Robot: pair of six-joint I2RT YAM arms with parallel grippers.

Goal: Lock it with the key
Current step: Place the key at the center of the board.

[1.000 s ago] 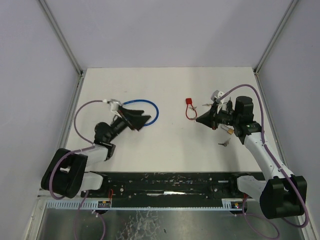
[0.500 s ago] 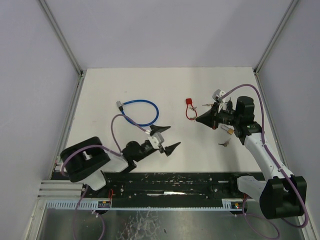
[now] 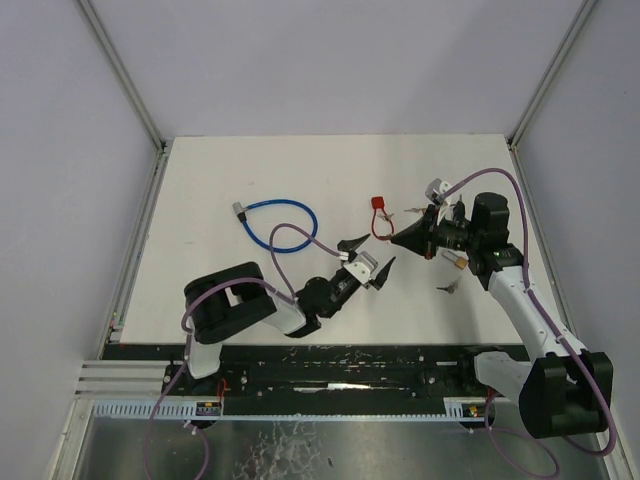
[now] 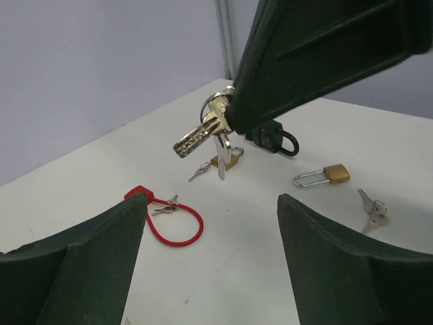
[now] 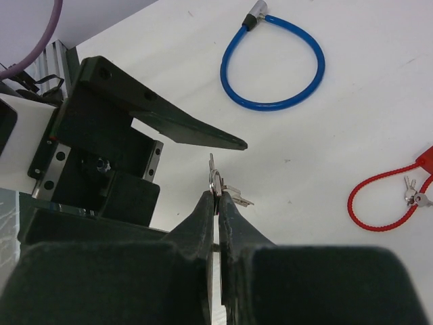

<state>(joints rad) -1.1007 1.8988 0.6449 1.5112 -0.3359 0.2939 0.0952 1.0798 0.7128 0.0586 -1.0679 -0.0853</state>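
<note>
My right gripper (image 3: 398, 239) (image 5: 216, 195) is shut on a silver key (image 5: 214, 177) (image 4: 197, 137) that sticks out of its tip on a ring with other keys. It hangs above the table just right of the red cable lock (image 3: 379, 218) (image 4: 168, 218) (image 5: 383, 203). A brass padlock (image 3: 456, 260) (image 4: 326, 175) with its shackle raised lies under the right arm. A black padlock (image 4: 274, 139) lies further back. My left gripper (image 3: 370, 254) (image 4: 211, 203) is open and empty, facing the held key from close by.
A blue cable lock (image 3: 281, 222) (image 5: 274, 68) lies left of centre. Loose keys (image 3: 447, 287) (image 4: 371, 206) lie near the right arm, and small keys hang on the red cable. The cell's walls enclose the table at the back and sides.
The left arm has swung from the blue cable lock rightward across the table to just in front of the right gripper. The right gripper with the key has stayed in place.
</note>
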